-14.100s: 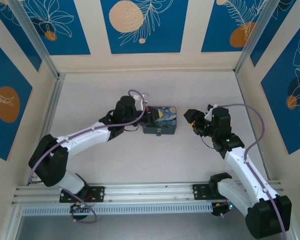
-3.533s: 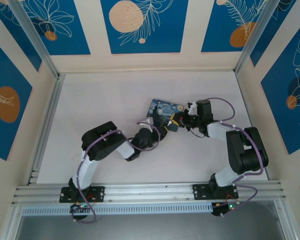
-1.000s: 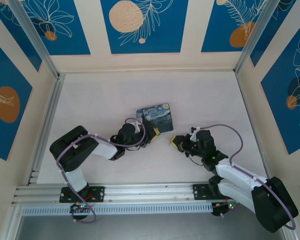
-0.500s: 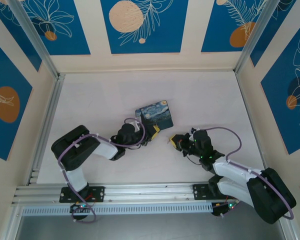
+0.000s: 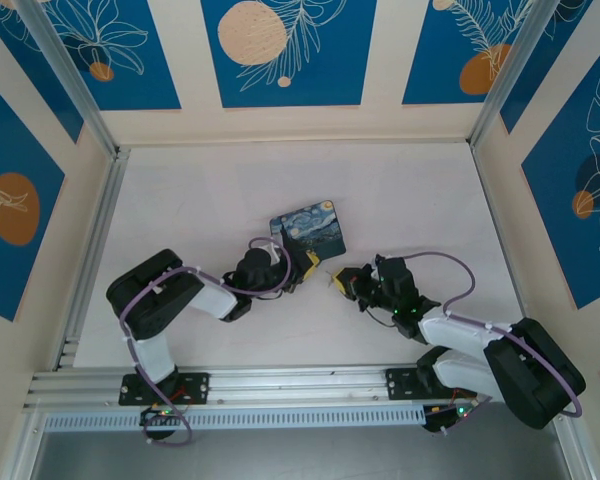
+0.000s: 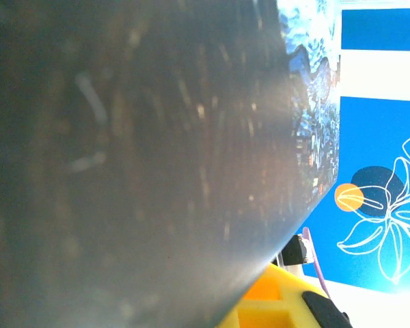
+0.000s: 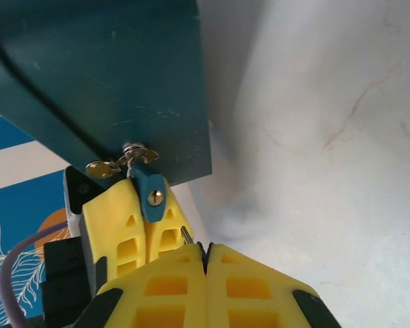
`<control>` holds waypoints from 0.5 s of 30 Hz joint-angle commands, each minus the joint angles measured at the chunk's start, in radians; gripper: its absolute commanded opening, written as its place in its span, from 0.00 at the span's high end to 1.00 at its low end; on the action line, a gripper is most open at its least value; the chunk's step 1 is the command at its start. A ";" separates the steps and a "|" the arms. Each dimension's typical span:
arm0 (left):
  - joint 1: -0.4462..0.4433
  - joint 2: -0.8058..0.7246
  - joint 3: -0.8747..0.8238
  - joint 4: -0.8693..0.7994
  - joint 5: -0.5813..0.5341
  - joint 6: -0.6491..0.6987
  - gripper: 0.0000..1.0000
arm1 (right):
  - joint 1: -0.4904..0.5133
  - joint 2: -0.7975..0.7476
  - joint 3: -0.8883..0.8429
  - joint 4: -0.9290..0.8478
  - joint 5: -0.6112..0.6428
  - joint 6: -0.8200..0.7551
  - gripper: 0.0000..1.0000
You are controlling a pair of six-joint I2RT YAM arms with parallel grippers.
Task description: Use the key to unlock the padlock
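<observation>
The metal box lies tilted at mid-table, its starry print facing up. My left gripper (image 5: 302, 265) is at its near edge, shut on it, and its yellow fingers (image 7: 119, 222) pinch the box's blue padlock (image 7: 150, 193). In the right wrist view the box's dark teal side (image 7: 102, 68) fills the upper left. My right gripper (image 7: 205, 263) is shut on the key, of which a slim silvery tip (image 7: 186, 236) pokes out just short of the padlock. From above, the right gripper (image 5: 339, 283) sits just right of the left one. The box's dark side (image 6: 123, 150) blocks the left wrist view.
A small ring with a brass-coloured spare key (image 7: 102, 168) hangs at the box's lower edge above the blue padlock. Bare pale table (image 5: 210, 190) surrounds the box. Patterned blue walls and metal rails (image 5: 90, 230) fence the table.
My right gripper has slid a little left toward the padlock and the left gripper. The box has shifted slightly left in the left gripper's hold.
</observation>
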 commanded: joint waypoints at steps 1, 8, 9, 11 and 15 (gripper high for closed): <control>-0.006 0.011 0.026 0.071 -0.016 -0.016 1.00 | 0.011 0.010 0.033 0.025 0.038 0.009 1.00; -0.012 0.010 0.026 0.072 -0.018 -0.016 1.00 | 0.019 0.035 0.050 0.026 0.044 0.015 1.00; -0.013 0.010 0.026 0.072 -0.018 -0.017 1.00 | 0.020 0.040 0.053 0.027 0.044 0.015 1.00; -0.014 0.009 0.025 0.072 -0.017 -0.017 1.00 | 0.024 0.048 0.060 0.027 0.046 0.015 1.00; -0.016 0.007 0.024 0.071 -0.018 -0.017 1.00 | 0.027 0.063 0.069 0.027 0.051 0.016 1.00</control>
